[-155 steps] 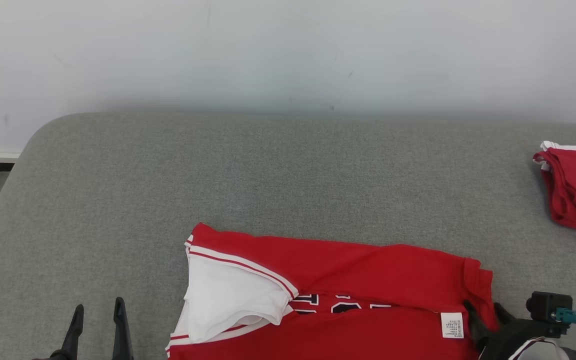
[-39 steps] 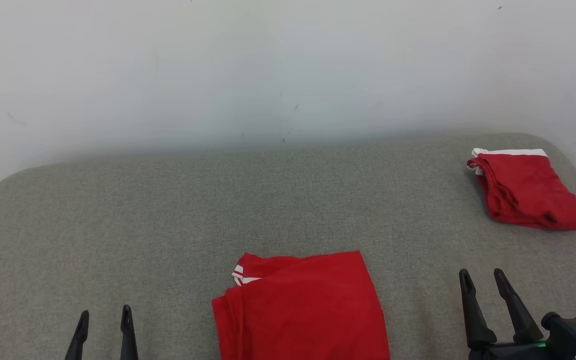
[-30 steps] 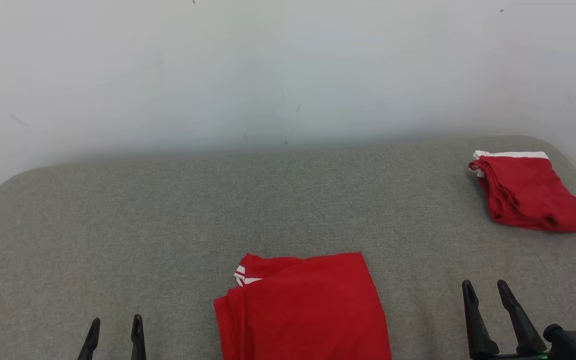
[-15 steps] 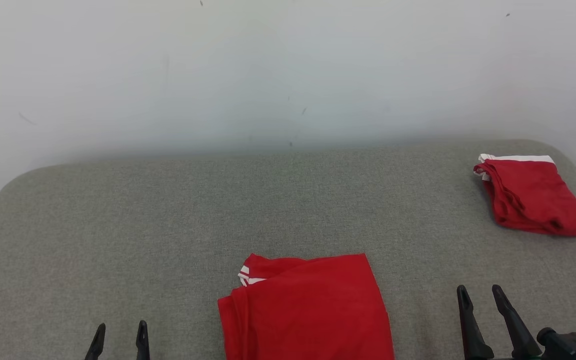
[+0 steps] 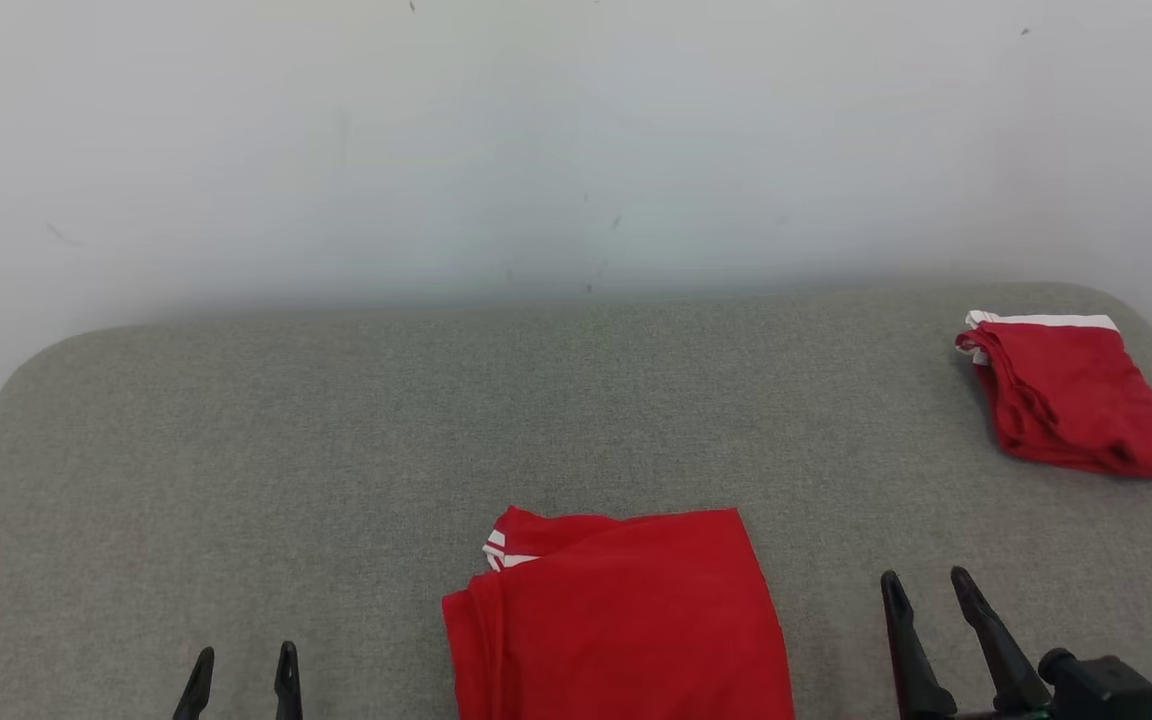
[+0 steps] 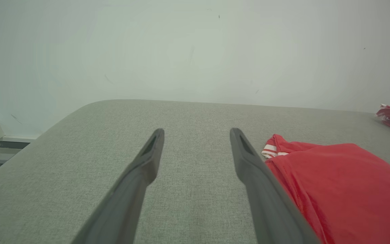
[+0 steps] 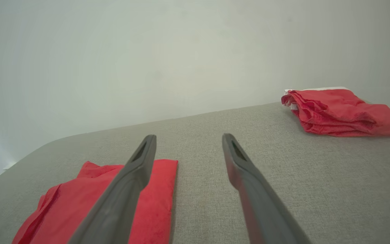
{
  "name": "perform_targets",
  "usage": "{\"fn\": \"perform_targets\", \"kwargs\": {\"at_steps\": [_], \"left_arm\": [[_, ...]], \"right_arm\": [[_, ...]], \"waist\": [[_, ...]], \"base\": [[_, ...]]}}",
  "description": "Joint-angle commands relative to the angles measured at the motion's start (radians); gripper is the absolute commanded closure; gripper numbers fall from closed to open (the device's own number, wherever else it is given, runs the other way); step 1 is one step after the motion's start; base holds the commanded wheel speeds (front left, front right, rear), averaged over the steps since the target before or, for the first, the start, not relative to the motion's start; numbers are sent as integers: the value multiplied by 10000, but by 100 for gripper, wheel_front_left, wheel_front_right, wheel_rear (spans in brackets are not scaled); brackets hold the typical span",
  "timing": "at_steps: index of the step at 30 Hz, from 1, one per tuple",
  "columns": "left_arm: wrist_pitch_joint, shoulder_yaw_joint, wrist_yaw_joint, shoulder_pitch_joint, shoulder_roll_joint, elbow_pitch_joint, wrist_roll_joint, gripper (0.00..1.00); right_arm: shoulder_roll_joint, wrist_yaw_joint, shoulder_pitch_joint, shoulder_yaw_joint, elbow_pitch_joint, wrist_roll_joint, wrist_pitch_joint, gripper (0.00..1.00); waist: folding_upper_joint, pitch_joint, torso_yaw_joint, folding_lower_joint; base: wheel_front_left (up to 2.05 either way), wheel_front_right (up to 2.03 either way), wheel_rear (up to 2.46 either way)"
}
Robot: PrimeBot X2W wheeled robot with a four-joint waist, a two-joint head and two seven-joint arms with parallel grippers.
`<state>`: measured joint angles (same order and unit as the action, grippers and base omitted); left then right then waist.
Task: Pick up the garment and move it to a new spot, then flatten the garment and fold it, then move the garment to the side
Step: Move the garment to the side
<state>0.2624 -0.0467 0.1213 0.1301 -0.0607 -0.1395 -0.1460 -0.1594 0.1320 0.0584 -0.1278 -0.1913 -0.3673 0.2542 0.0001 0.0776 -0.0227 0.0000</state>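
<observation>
The folded red garment [image 5: 621,620] lies flat on the gray surface [image 5: 336,430], between the two hands. The left hand [image 5: 244,658] and the right hand [image 5: 925,580] hold nothing, fingers apart (another red cloth [image 5: 1071,395] sits far off to the right).

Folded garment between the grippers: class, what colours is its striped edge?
Red and white striped edge; left wrist view shows it best.

A grey upholstered surface [image 5: 336,420] meets a plain pale wall [image 5: 536,130].
</observation>
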Motion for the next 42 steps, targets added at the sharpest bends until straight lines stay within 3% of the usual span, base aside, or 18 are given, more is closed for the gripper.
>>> {"fn": "perform_targets", "kwargs": {"at_steps": [1,8,16,28,35,36,37,42], "left_arm": [[30,5,-65,-45,13,-2,126,0],[30,61,-9,-224,22,-161,37,0],[30,301,20,-543,32,-350,55,0],[29,474,75,-899,23,-641,12,0],[30,428,90,-947,19,-687,-4,0],[30,407,92,-932,19,-680,-9,0],[29,386,93,-907,21,-670,-14,0],[30,331,96,-977,37,-604,-36,0]], "right_arm": [[31,-19,-134,-33,-13,31,-33,0],[97,-19,-1255,-718,-797,215,-607,0],[247,-19,-2572,-1160,-3108,175,-1161,0],[564,-19,-4069,-1333,-6883,-35,-838,0],[743,-19,-4395,-1451,-8296,-365,-598,0],[773,-19,-4392,-1510,-8427,-454,-614,20],[806,-19,-4400,-1595,-8534,-516,-621,100],[828,-25,-4886,-1909,-8717,-814,-497,100]], "waist": [[-1,-3,44,0],[-1,-138,335,0],[-1,-390,901,0],[-1,-706,1448,0],[-1,-741,1574,0],[-1,-750,1566,0],[-1,-765,1552,0],[-1,-977,1461,0]], "base": [[0,0,0],[0,0,0],[0,0,0],[0,0,0],[0,0,0],[0,0,0],[0,0,0],[0,0,0]]}}
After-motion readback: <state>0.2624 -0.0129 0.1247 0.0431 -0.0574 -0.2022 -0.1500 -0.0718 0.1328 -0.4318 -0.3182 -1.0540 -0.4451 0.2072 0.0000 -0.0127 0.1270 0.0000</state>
